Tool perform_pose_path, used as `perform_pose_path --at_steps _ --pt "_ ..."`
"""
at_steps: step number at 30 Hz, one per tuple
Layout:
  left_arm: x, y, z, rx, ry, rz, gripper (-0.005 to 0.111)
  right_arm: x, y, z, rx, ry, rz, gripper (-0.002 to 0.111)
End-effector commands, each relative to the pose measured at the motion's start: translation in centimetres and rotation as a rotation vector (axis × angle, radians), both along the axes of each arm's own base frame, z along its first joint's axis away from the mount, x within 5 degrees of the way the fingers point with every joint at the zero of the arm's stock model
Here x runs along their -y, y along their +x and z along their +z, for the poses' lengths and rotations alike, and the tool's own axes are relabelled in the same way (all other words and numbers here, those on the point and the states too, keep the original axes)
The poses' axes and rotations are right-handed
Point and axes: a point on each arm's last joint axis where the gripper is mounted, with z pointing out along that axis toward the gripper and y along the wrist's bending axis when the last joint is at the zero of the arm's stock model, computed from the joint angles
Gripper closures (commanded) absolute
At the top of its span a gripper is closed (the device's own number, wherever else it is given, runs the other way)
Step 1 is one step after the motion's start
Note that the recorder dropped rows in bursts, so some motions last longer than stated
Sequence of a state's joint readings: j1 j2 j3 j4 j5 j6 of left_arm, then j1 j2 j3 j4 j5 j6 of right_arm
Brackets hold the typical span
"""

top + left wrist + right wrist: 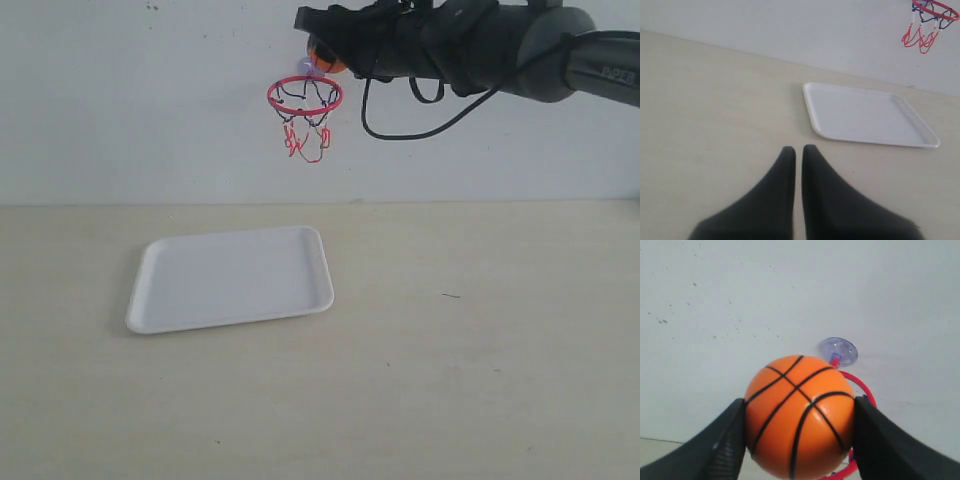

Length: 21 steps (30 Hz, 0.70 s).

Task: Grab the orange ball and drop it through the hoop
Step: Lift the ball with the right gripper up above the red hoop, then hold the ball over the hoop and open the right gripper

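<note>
orange ball (799, 416) sits clamped between the jaws of our right pincer (800, 405), just above the hoop (304, 96) on the wall (120, 100). our left pincer (798, 152) is closed and empty over the surface (480, 380). white lettering (612, 72) on our right arm (500, 45) is too blurred to read.

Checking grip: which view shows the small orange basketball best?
The right wrist view: the orange ball fills it, clamped between the right gripper's fingers. The exterior view shows only an orange sliver above the red-ringed hoop; the left wrist view, none.
</note>
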<state>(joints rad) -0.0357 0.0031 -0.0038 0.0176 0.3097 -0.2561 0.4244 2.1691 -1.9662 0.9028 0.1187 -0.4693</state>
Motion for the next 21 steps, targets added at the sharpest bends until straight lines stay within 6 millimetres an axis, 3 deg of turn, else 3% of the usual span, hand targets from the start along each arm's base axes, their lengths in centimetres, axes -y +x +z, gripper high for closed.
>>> perform_pose_path --at_steps 1,5,21 --pt "-0.02 0.00 -0.08 0.003 -0.004 0.005 0.103 -0.59 1.36 -0.39 0.013 0.006 0.025 0.108" --pt "-0.02 0.00 -0.08 0.003 -0.004 0.005 0.103 -1.35 1.86 -0.71 0.028 0.012 0.033 0.108" --pt "-0.02 0.00 -0.08 0.003 -0.004 0.005 0.103 -1.36 2.03 -0.84 0.072 -0.053 0.039 0.108"
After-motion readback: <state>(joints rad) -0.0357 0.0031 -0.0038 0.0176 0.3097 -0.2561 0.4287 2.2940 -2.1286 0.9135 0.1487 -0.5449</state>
